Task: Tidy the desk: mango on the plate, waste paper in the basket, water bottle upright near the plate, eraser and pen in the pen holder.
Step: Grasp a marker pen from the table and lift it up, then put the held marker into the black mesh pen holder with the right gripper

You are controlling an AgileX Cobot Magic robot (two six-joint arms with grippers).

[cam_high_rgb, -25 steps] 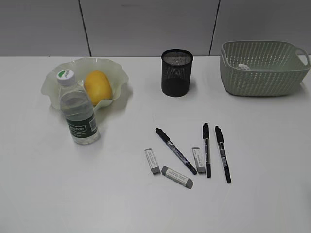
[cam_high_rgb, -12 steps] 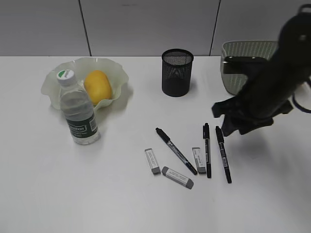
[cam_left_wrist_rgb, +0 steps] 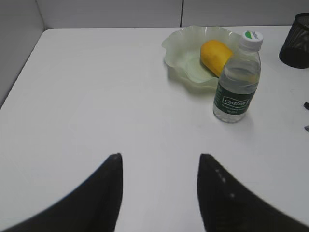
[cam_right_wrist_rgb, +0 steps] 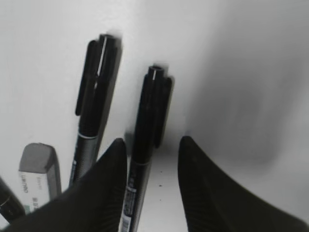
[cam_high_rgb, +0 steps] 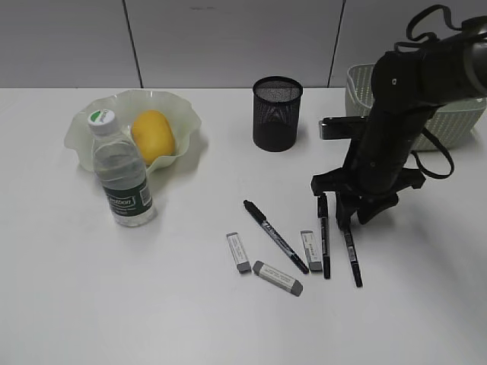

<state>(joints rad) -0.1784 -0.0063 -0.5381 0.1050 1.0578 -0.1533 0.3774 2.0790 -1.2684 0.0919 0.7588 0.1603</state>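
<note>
- Our right claw point(cam_right_wrist_rgb: 152, 186) is open a little around the right pen point(cam_right_wrist_rgb: 145, 159); its tip is hidden.
- Our left claw point(cam_left_wrist_rgb: 159, 193) is part open over the bare bench point(cam_left_wrist_rgb: 96, 96).

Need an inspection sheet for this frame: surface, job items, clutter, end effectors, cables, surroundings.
Surface: white table, bare patches unmarked.
Job's things: mango in plate; water bottle upright against the plate's front; pen holder upright; basket at right rear; three pens and three erasers lying loose.
Clutter: nothing seen.
End effectors: right end effector open, straddling the rightmost pen; left end effector open, holding nothing.
Cables: black loops on the right arm.
Surroundings: grey panel wall.
</note>
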